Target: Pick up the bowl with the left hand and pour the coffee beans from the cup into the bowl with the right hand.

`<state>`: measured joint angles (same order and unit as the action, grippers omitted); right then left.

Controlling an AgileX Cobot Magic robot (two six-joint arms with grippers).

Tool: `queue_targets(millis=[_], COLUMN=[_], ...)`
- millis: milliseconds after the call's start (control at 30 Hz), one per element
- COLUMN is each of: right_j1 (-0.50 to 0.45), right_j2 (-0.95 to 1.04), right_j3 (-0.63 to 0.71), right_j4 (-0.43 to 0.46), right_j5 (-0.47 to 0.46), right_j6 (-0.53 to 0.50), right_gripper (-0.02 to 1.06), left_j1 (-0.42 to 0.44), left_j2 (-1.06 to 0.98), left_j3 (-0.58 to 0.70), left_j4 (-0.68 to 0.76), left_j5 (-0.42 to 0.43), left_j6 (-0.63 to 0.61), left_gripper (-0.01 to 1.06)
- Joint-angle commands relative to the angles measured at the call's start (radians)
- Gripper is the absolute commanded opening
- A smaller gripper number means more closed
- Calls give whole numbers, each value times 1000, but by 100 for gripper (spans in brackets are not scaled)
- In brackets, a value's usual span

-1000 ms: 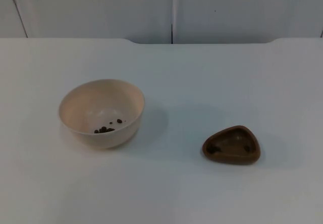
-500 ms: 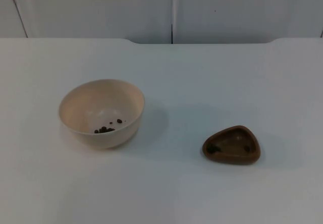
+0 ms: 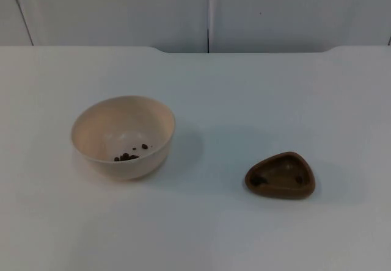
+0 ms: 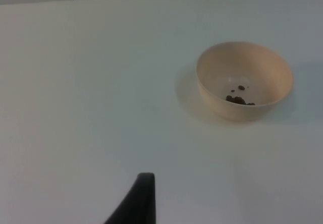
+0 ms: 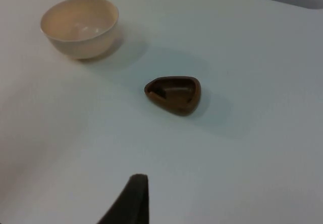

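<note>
A cream bowl stands upright on the white table's left half, with a few dark coffee beans at its bottom. The same bowl and beans appear in the left wrist view, well away from my left gripper, which hangs back over bare table. To the bowl's right sits a small brown cup of rounded-triangle shape, with a couple of dark spots inside. In the right wrist view the cup and bowl lie far ahead of my right gripper. Neither gripper touches anything.
The white table runs back to a grey partition wall. A hand's width of bare table separates bowl and cup.
</note>
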<state>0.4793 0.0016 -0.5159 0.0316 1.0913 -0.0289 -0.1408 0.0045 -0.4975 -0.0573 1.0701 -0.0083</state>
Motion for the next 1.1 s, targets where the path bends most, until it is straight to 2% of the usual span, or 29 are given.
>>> queue_targets(millis=[0, 233, 667, 1067], right_j1=[-3, -8, -7, -7], right_j2=[-2, -2, -2, -2], right_j3=[2, 2, 2, 2], right_j4=[-3, -3, -1, -1], right_j5=[-12, -12, -12, -12], right_j6=[-10, -10, -10, -10], right_gripper=[105, 105, 105, 105], left_j1=[2, 2, 172, 177], left_j2=[-4, -4, -4, -4], left_j3=[4, 4, 4, 4], left_j4=[3, 3, 3, 3], left_j5=[3, 3, 3, 3], left_j6=[2, 2, 2, 2], left_gripper=[105, 105, 105, 105])
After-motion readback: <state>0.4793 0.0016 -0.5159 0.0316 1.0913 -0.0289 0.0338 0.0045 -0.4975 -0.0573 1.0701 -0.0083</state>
